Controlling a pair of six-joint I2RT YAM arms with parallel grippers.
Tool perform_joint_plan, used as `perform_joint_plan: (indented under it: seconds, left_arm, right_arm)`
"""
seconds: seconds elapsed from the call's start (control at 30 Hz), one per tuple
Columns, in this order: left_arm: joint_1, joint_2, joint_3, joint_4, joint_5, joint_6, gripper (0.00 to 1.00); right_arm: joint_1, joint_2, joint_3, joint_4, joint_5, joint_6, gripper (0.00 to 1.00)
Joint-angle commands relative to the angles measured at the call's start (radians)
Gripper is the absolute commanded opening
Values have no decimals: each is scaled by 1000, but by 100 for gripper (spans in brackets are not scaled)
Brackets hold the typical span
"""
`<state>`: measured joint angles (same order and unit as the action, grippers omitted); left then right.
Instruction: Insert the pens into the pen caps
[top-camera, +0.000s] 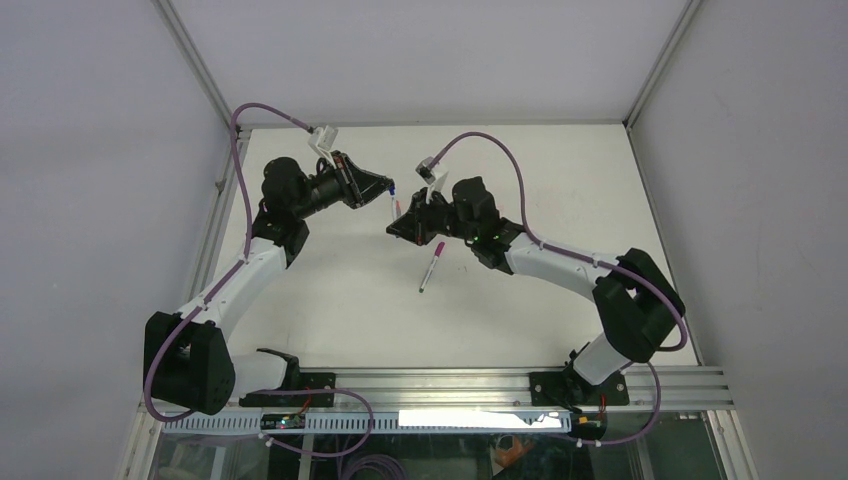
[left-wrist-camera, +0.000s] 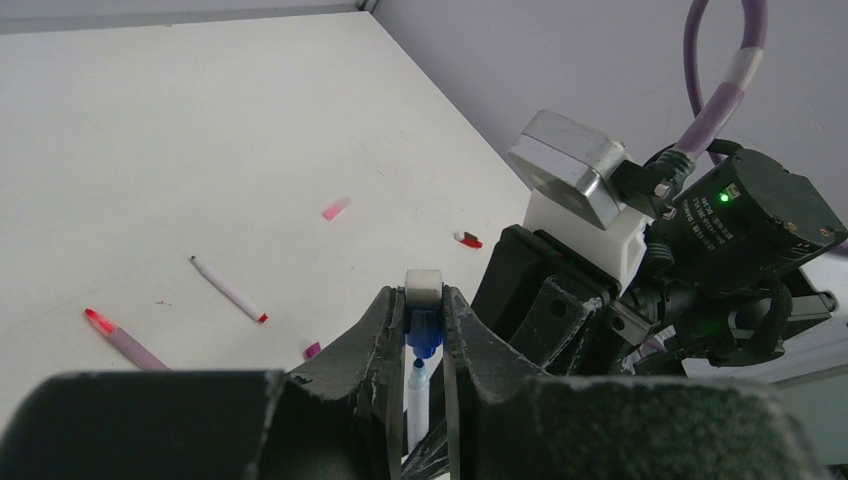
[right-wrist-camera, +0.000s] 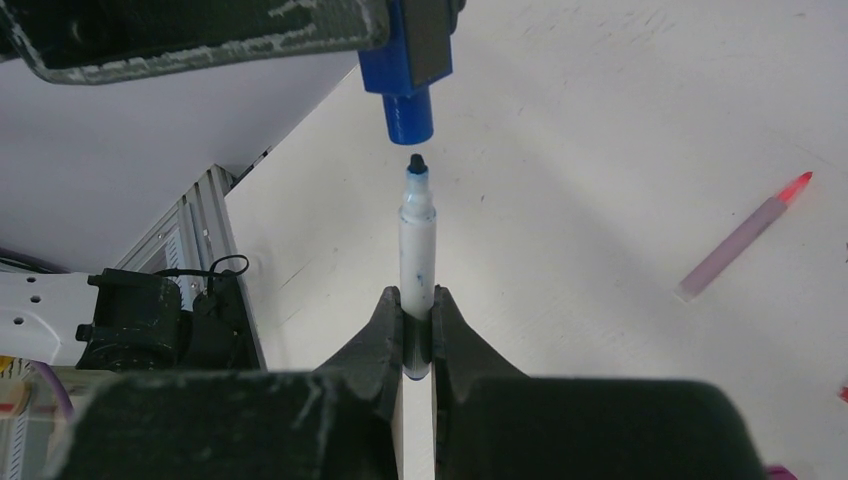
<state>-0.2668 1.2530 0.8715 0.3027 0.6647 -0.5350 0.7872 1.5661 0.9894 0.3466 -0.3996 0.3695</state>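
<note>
Nearest us: right gripper (right-wrist-camera: 418, 308), clenched on a white pen (right-wrist-camera: 417, 235), its tip pointing at and just short of the blue cap (right-wrist-camera: 408, 90) pinched in our left gripper (left-wrist-camera: 423, 305). Both arms bend inward and meet above the table (top-camera: 560, 180), nearer its far edge.

Over the far half of the table (top-camera: 560, 170), the left gripper (top-camera: 387, 188) sits at 12 o'clock of the right gripper (top-camera: 393, 229), close to it. The cap (right-wrist-camera: 408, 105) clamped by the left gripper is at 12 o'clock of the tip of the pen (right-wrist-camera: 417, 250) clamped by the right gripper, just apart from it. A loose pen (top-camera: 430, 266) lies on the table at 5 o'clock of both grippers, near them.
</note>
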Motion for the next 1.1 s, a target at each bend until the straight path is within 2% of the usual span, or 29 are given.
perform_joint_plan:
  seconds: [0.0,0.8,1.07]
  left_arm:
    - [1,-24,18,16,13,33,0]
    - [1,34,20,34,68,10,0]
    - [1,23,21,2,44,39,0]
  right_arm:
    - [7,9,27,43,-16,14,0]
    - [1,-3,55,9,3,-34,0]
    - [-5,-20,49,-4,7,-43,0]
